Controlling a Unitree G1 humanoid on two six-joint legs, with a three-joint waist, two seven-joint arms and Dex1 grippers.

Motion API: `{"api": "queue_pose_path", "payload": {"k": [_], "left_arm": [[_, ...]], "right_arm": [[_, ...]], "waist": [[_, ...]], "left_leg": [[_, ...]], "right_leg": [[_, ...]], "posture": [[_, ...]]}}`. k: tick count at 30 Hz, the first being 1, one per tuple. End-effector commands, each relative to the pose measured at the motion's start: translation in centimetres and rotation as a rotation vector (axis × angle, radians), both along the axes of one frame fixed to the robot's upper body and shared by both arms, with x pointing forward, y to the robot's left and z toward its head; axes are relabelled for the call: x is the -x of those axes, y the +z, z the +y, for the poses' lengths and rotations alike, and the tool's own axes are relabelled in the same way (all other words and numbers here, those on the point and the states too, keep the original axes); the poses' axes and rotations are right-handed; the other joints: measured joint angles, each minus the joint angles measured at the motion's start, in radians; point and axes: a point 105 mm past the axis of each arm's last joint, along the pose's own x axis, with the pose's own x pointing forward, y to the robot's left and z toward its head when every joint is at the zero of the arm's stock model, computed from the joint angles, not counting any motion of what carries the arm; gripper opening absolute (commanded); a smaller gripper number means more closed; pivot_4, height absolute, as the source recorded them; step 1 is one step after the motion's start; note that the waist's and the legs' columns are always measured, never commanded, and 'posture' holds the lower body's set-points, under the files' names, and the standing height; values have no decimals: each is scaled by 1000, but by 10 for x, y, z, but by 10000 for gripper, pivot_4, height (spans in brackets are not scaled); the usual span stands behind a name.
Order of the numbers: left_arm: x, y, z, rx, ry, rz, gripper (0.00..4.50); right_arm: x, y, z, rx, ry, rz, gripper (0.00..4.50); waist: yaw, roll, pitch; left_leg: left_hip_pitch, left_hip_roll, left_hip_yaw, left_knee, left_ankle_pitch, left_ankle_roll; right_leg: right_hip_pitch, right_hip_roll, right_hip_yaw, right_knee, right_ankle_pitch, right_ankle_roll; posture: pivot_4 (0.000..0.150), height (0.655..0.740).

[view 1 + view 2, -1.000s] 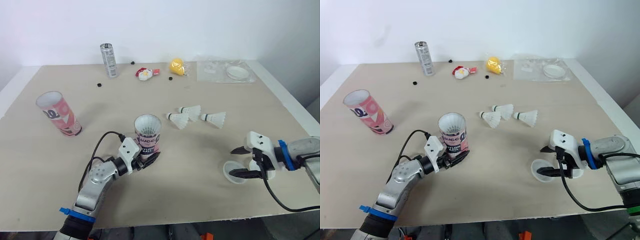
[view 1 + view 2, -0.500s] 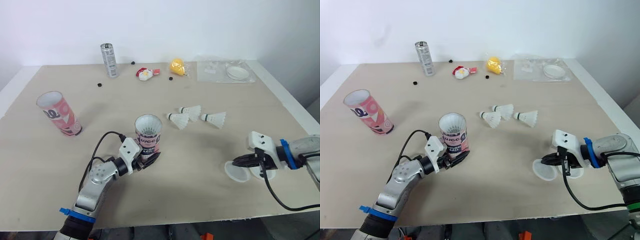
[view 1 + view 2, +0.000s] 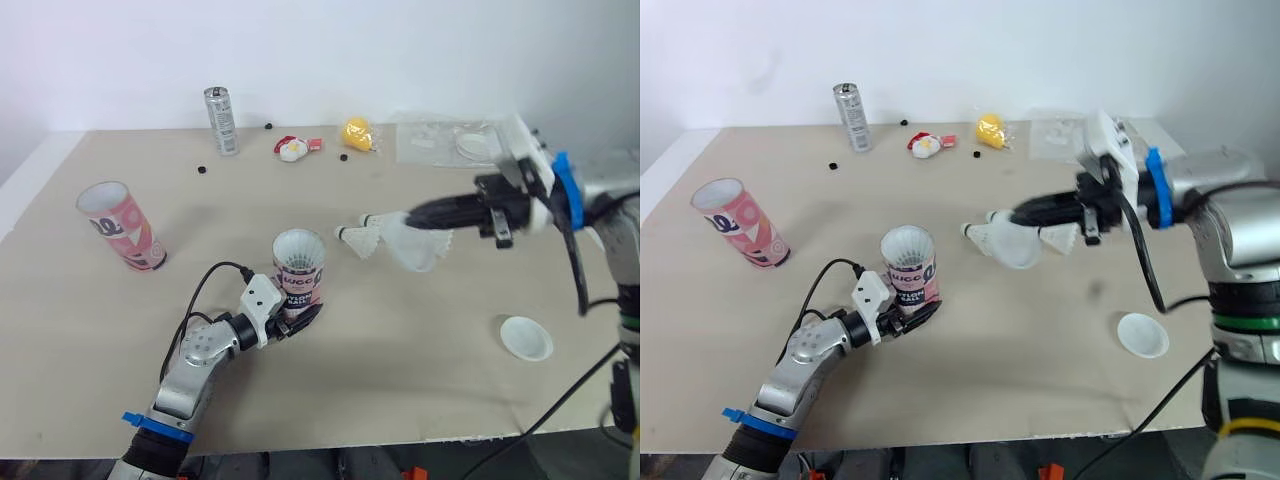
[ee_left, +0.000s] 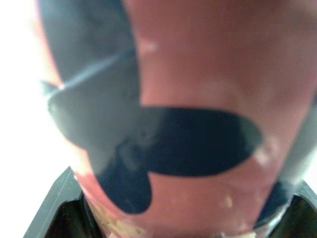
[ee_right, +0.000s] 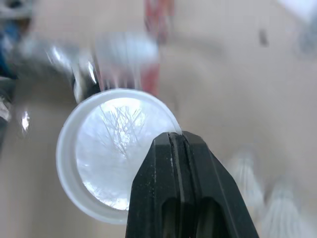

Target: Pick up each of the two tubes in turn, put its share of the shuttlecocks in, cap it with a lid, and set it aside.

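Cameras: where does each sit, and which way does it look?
Eye views: on the head, looking forward and down at the table; both arms show, left tool gripping a pink tube, right tool pinching a clear lid.
Left wrist view: on that wrist, looking along its fingers at the tube.
Right wrist view: on that wrist, looking along shut fingers at the lid.
Shared: tube and lid each show from head and wrist.

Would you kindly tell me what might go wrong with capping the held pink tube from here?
The right gripper pinches the translucent white lid only at its rim, so it may slip or meet the mouth askew. The left gripper clamps the pink printed tube near its base; a sideways push on top might tip it.
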Motion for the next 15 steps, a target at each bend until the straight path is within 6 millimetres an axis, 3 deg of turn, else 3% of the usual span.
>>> {"api": "queue_pose_path", "payload": {"k": [1,6,9,15], "left_arm": [[2,-15,-2,-25,-6,53,30229],[2,-16,-3,-35,-11,49,30229],[3,-16,-3,-33,-11,49,30229],[4,-17,-4,-33,-11,52,30229]], "right_arm": [[0,19,22,-47,41,-36,423],[-13,20,48,-47,59,-82,423],[-11,12,61,-37,104,-68,423],[-7,2,69,-12,142,-57,423]], "waist": [[2,0,0],[1,0,0],[1,0,0],[0,0,0]], "left_leg": [[-1,0,0,0,0,0],[-3,-2,-1,-1,0,0],[-3,-4,-1,-1,0,0],[-3,-5,-2,-1,0,0]], "right_leg": [[0,-1,0,-1,0,0],[0,-4,-2,-2,0,1],[0,-5,-2,-2,0,1],[0,-6,-3,-2,0,2]], "posture": [[1500,7400],[1500,7400],[1500,7400],[1500,7400]]}}
